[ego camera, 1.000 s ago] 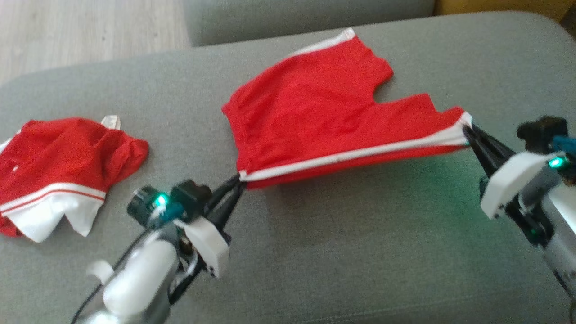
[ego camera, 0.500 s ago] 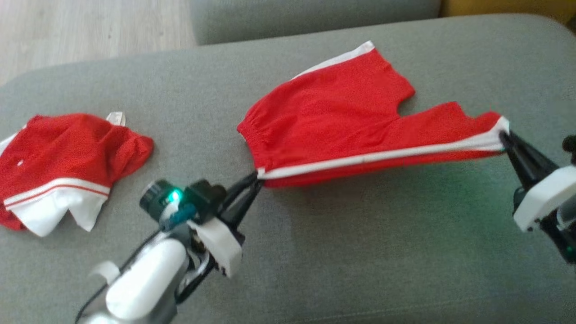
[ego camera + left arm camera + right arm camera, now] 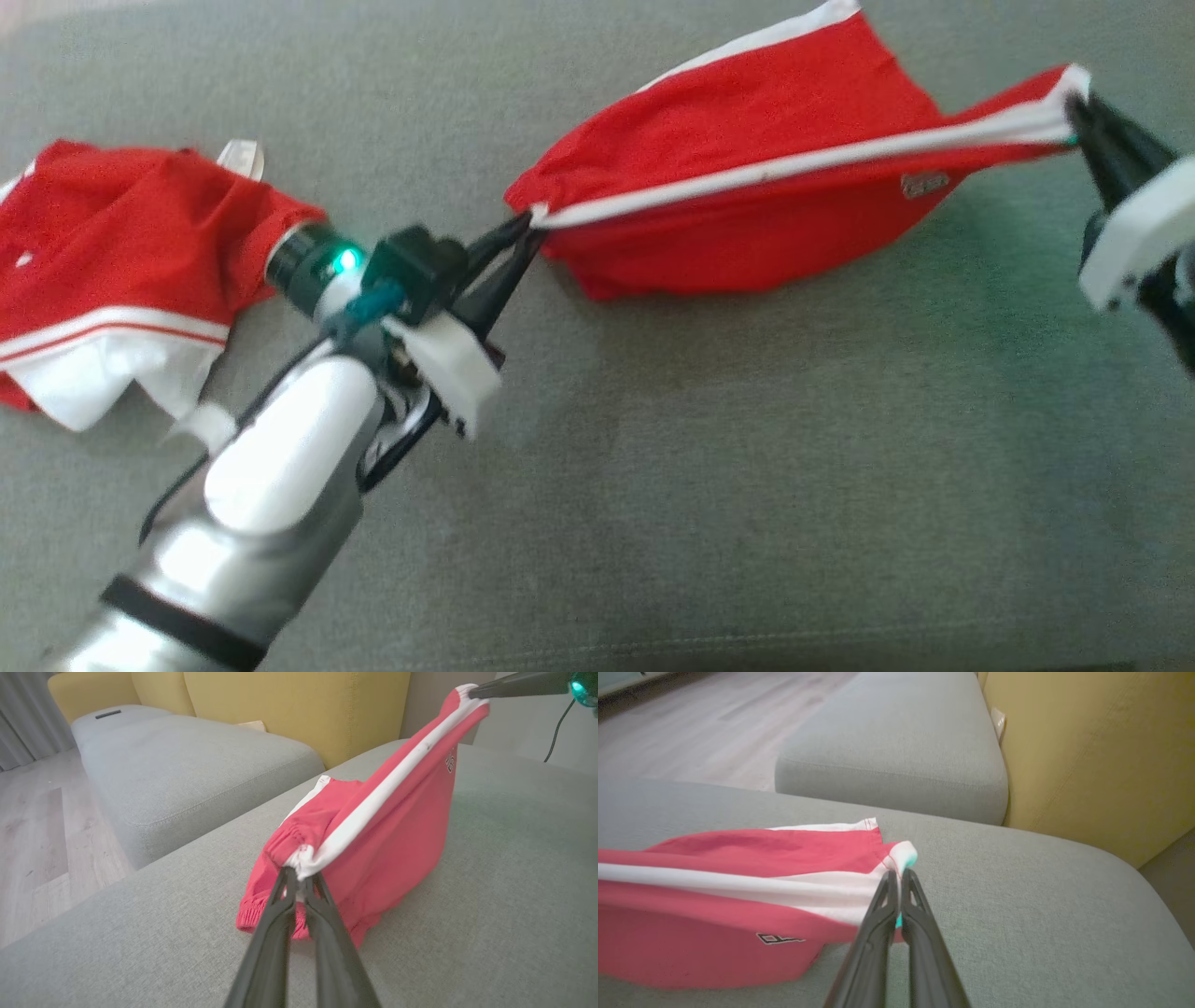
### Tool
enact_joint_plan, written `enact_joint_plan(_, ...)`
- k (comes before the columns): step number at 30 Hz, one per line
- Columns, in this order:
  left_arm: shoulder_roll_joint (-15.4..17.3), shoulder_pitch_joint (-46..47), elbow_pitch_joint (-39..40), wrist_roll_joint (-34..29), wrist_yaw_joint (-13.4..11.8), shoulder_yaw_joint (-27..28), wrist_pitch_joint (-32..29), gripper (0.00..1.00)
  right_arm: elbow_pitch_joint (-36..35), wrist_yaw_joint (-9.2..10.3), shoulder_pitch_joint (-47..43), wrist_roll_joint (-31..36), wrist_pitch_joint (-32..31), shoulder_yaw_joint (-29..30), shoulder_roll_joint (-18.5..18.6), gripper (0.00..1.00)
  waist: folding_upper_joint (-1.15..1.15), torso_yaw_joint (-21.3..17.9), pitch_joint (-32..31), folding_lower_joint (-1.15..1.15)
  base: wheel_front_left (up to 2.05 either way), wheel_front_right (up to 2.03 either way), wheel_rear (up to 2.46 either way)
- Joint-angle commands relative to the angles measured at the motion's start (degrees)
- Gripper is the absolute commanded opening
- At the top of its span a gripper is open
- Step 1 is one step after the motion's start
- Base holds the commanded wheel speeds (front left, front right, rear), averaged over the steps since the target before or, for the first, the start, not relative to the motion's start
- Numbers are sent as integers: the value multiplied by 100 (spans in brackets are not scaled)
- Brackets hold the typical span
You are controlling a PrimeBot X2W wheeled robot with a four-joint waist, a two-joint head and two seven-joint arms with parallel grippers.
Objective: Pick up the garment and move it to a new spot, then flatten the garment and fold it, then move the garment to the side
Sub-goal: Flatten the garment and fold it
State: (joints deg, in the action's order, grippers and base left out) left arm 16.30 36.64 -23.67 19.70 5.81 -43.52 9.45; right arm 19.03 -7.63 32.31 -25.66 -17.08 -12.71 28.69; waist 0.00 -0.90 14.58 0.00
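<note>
The garment (image 3: 747, 187) is a pair of red shorts with a white side stripe, stretched between both grippers above the grey cushion (image 3: 747, 467). My left gripper (image 3: 532, 224) is shut on the waistband corner (image 3: 301, 858). At the far right, my right gripper (image 3: 1074, 112) is shut on the leg-hem corner (image 3: 903, 856). The striped edge is lifted taut; the red body (image 3: 387, 849) hangs down and its lower part rests on the cushion. A small logo (image 3: 773, 939) shows on the hanging side.
A second red and white garment (image 3: 112, 280) lies crumpled at the left of the cushion. Another grey cushion (image 3: 187, 765) and the yellow sofa back (image 3: 1087, 756) stand beyond, with wooden floor (image 3: 42, 835) past the cushion's edge.
Both grippers have moved the striped edge, and more of the shorts' red side now shows below it. The head camera has tilted down.
</note>
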Motion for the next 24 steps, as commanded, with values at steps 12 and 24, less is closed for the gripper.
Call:
enact_joint_plan(12,-173,1233,-825,-4,103,64,47,0,1420,14,1780,460,-403,-338,-70,0,0,394,679,0,0,0,0)
enact_joint_plan(24,-594,2110,-1645,98,157,-256,253,0,2569,14,3031,533,-113,-829,-86,0,0,717,1312,0,0,0,0)
